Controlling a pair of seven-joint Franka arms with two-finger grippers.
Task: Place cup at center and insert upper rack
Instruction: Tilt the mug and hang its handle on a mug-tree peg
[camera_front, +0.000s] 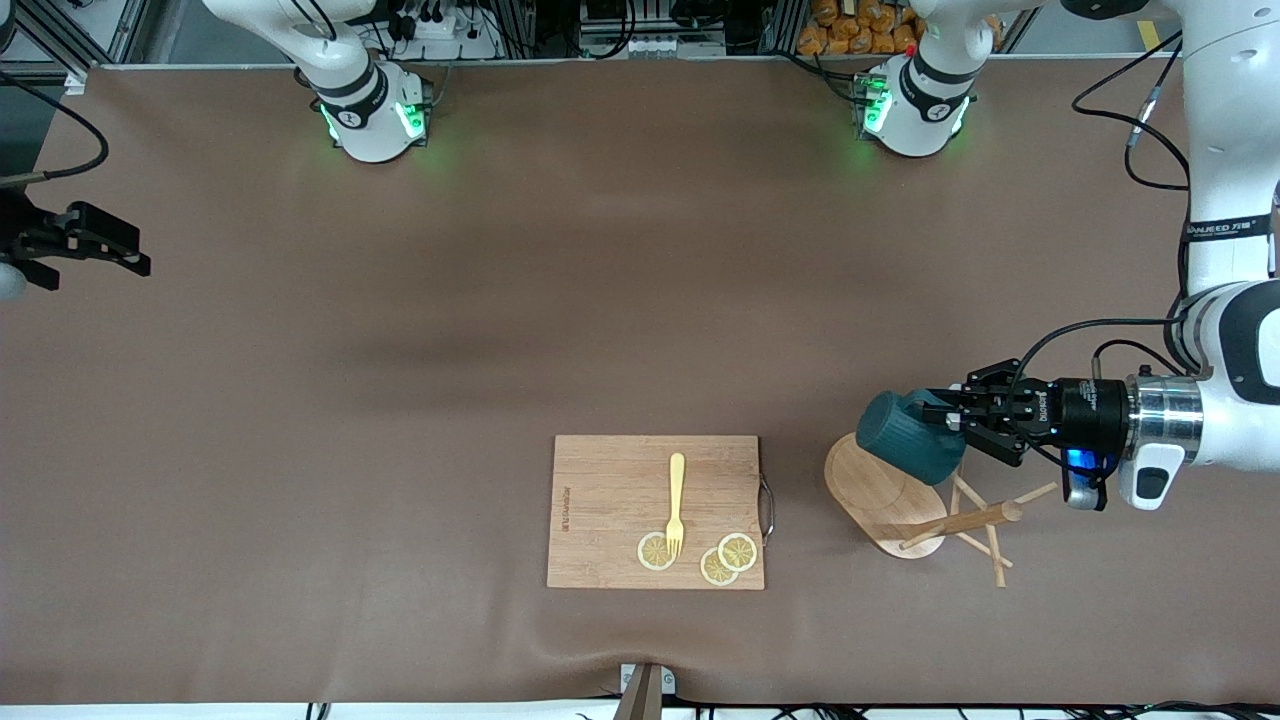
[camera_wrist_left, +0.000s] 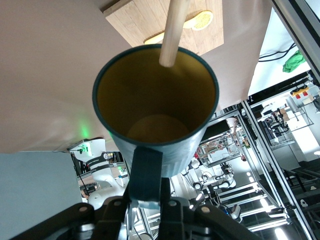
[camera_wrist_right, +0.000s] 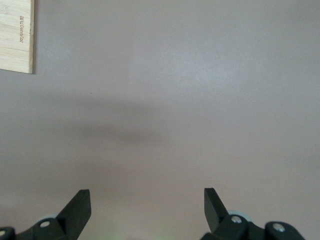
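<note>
My left gripper (camera_front: 945, 415) is shut on the loop handle of the dark teal cup (camera_front: 905, 440), which hangs tilted on its side in the air. The cup is over the oval base of the upper rack (camera_front: 885, 498), a light wooden stand that stands upright with its post and pegs, toward the left arm's end of the table. In the left wrist view the cup (camera_wrist_left: 155, 100) shows its mustard-yellow inside, the left gripper (camera_wrist_left: 147, 192) pinches the handle, and a wooden dowel (camera_wrist_left: 172, 35) crosses the rim. My right gripper (camera_front: 135, 250) (camera_wrist_right: 147, 200) waits open over bare table.
A rectangular wooden cutting board (camera_front: 610, 480) (camera_wrist_left: 145, 20) lies beside the rack, toward the right arm's end, near the table's front edge. On it rest a yellow fork (camera_front: 676, 505) and three lemon slices (camera_front: 737, 552). Its corner (camera_wrist_right: 15, 35) shows in the right wrist view.
</note>
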